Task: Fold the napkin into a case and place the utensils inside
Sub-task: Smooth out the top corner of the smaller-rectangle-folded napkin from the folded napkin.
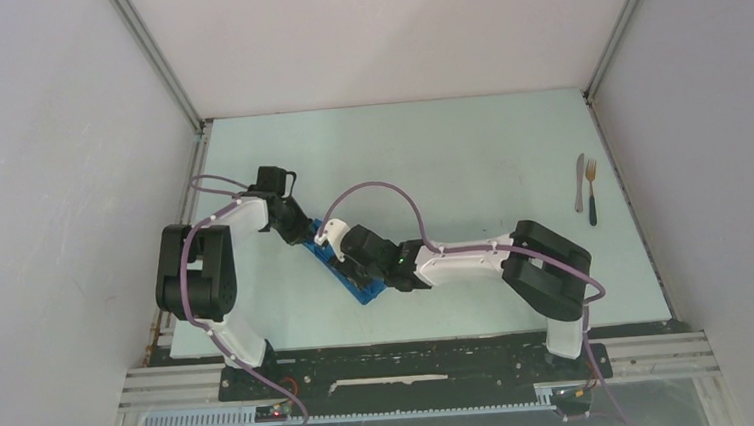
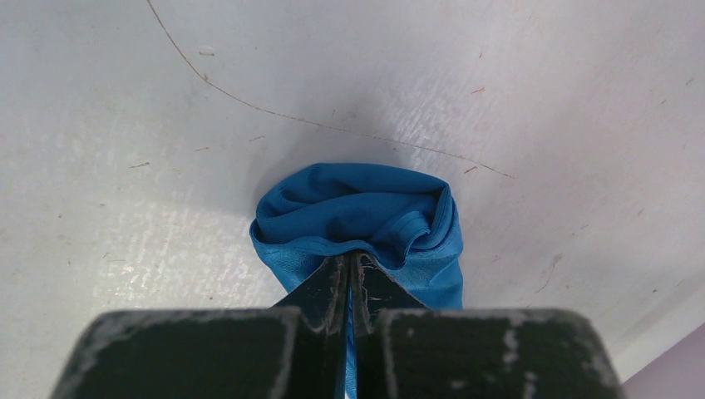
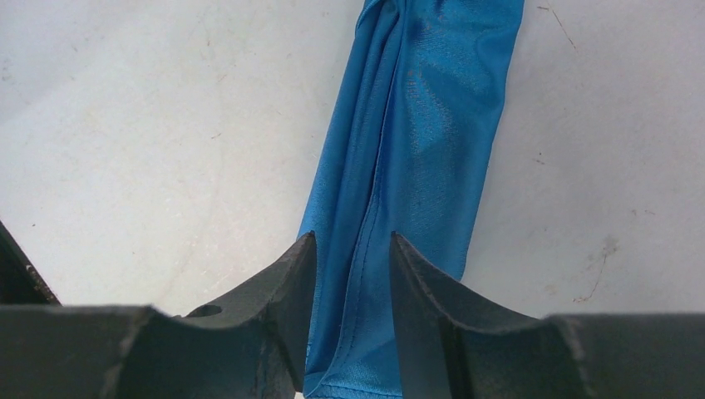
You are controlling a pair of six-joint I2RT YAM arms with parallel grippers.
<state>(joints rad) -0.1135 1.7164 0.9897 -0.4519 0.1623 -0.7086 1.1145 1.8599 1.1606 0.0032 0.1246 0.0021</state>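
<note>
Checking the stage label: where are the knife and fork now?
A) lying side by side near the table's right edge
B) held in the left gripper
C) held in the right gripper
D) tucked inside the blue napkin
A: the knife and fork lie side by side on the table near its right edge, well away from the napkin.

The blue napkin (image 1: 362,292) lies folded into a narrow diagonal strip; knife (image 1: 579,181) and fork (image 1: 592,193) lie parallel, close together.
</note>
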